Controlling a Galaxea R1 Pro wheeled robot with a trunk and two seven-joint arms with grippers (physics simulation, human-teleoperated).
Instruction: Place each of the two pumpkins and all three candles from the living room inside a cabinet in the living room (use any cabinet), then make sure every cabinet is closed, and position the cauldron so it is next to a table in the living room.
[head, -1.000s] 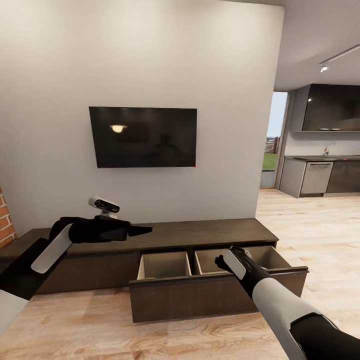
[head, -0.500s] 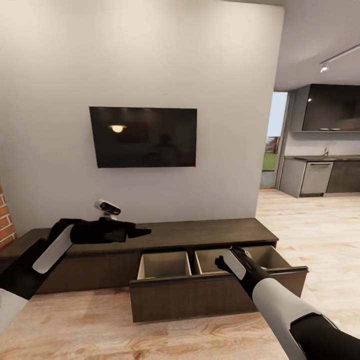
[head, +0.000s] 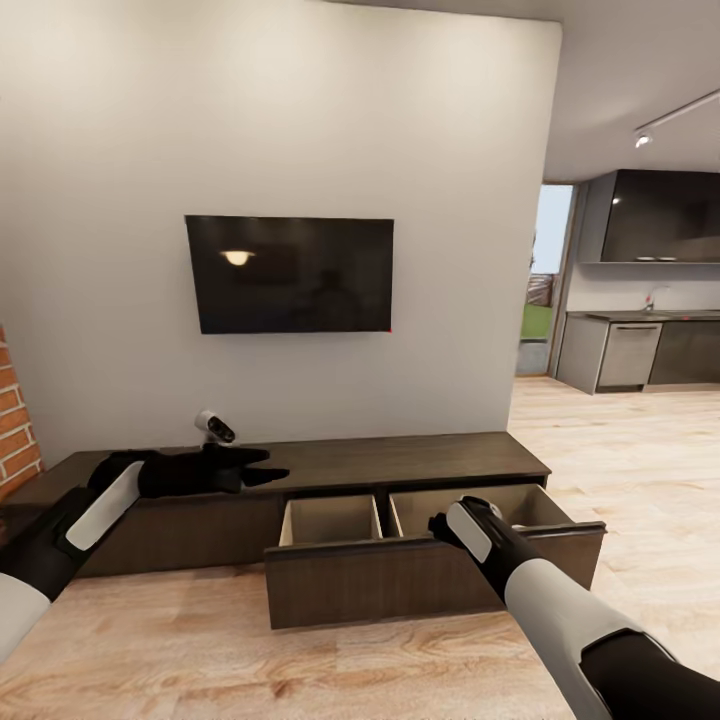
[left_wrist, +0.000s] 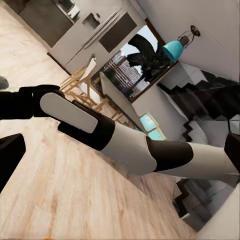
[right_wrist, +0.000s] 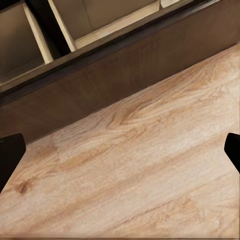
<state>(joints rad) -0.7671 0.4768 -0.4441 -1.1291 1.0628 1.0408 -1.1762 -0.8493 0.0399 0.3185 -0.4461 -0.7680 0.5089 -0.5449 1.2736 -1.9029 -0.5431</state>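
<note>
cabinet (head: 400, 455) right drawer (head: 430, 575) pulled out, left bin looks empty, something white in the right one. right gripper (head: 452, 523) spread wide over the drawer front, holding nothing. left gripper (head: 262, 468) above cabinet top, can't tell its opening. likely next: fetch pumpkins and candles.

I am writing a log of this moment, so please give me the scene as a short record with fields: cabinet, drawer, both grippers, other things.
cabinet: long dark brown unit against the white wall, under the TV
drawer: right-hand drawer pulled out, two compartments; the left looks empty, something white shows in the right
left gripper: over the cabinet top, state unclear
right gripper: at the open drawer's front edge; fingertips wide apart in the right wrist view, holding nothing
other things: small white camera on the left wrist; wooden floor; kitchen units beyond
</note>
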